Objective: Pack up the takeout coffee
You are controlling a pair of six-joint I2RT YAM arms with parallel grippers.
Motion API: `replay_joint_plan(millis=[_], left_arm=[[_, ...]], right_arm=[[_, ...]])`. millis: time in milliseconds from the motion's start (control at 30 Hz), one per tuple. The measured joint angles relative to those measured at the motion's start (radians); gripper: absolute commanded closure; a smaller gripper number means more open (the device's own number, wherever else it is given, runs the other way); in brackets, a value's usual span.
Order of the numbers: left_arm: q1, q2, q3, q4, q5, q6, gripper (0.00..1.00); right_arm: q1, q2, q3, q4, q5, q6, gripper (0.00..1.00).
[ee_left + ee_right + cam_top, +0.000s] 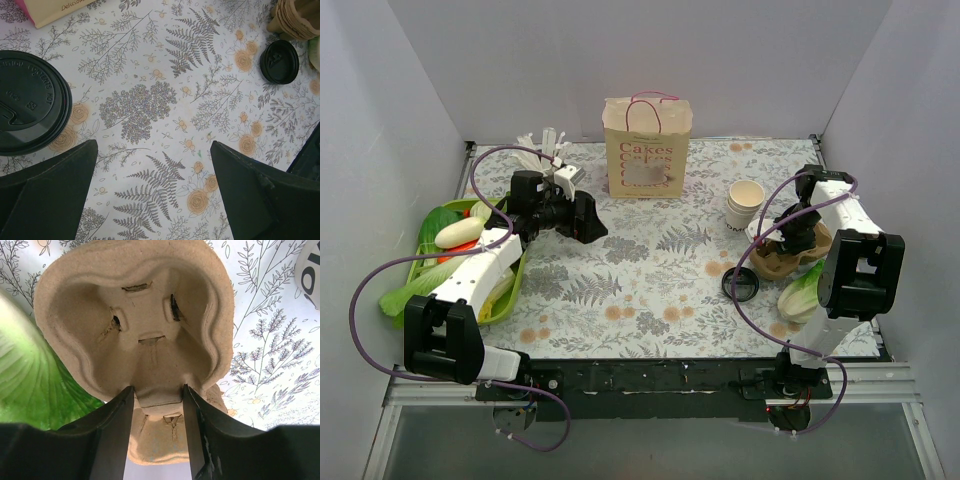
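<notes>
The takeout coffee (30,100) shows only in the left wrist view, as a round black lid at the left edge, just left of and beyond my left finger. In the top view the left arm hides it. My left gripper (154,145) (592,222) hangs wide open over the patterned cloth with nothing between its fingers. The paper bag (647,147) stands upright at the back centre. My right gripper (157,390) (790,235) is closing on the middle ridge of a brown pulp cup carrier (135,315) (785,258), with the ridge between its fingers.
A stack of cream paper cups (745,205) stands behind the carrier. A loose flat black lid (741,285) (279,61) lies in front of it. A leafy green (802,292) (25,385) lies by the carrier. A green tray (515,285) of vegetables sits at the left.
</notes>
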Motion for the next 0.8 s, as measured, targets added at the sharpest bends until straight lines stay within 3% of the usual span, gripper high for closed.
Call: replay_joint_plan(millis=[300,800], left_arm=[[0.0,-0.001,-0.004,0.002,0.0,0.0,0.02],[0.0,-0.003,-0.013,0.016,0.004,-0.015,0.02]], right_arm=[[0.006,0.0,0.0,-0.001,0.015,0.0,0.62],[0.006,-0.072,0.008,-0.034,0.018,0.022,0.68]])
